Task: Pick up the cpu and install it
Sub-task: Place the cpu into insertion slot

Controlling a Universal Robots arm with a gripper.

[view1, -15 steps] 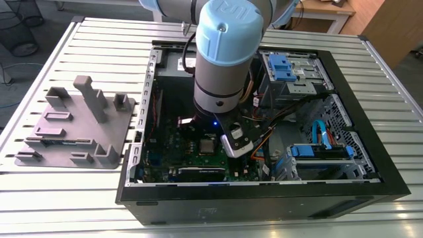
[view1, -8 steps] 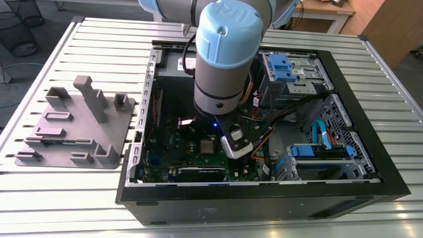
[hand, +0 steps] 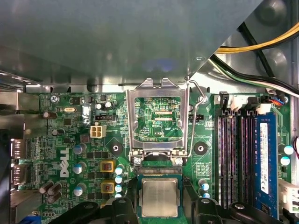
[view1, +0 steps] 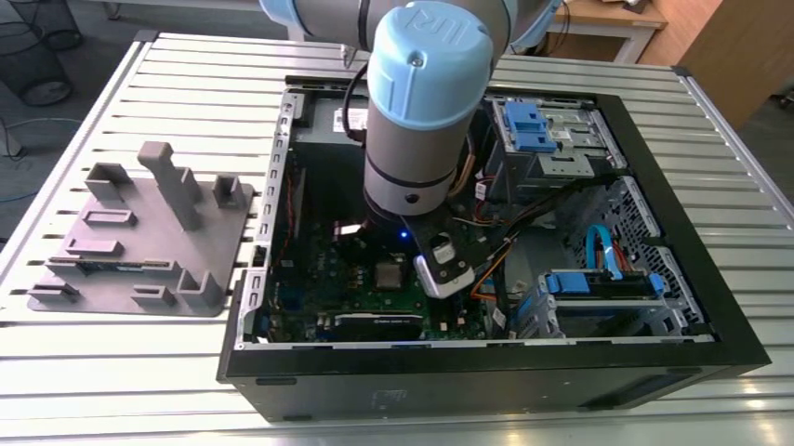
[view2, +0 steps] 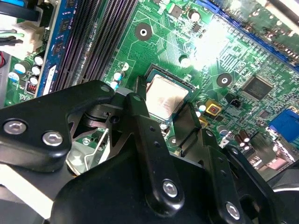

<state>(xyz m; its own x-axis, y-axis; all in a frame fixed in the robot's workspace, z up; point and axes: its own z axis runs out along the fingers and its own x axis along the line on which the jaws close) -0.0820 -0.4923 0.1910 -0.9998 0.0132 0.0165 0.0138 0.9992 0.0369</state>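
The cpu (hand: 160, 196) lies flat in its socket on the green motherboard (hand: 70, 140), silver top up; it also shows in the second wrist view (view2: 164, 95) and in the exterior view (view1: 390, 273). My gripper (hand: 161, 209) hangs low over it inside the computer case (view1: 496, 358). It is closed on the chip, with one black finger (view2: 140, 116) against each side of it. The metal socket frame (hand: 161, 88) is flipped up, away from the chip, with its wire lever (hand: 198, 116) raised beside it.
Memory slots (hand: 233, 154) run along one side of the socket. Yellow and black cables (hand: 261, 46) hang near the case wall. Blue drive bays (view1: 534, 125) fill the case on the exterior view's right. A grey holder tray (view1: 137, 242) sits on the slatted table on the exterior view's left.
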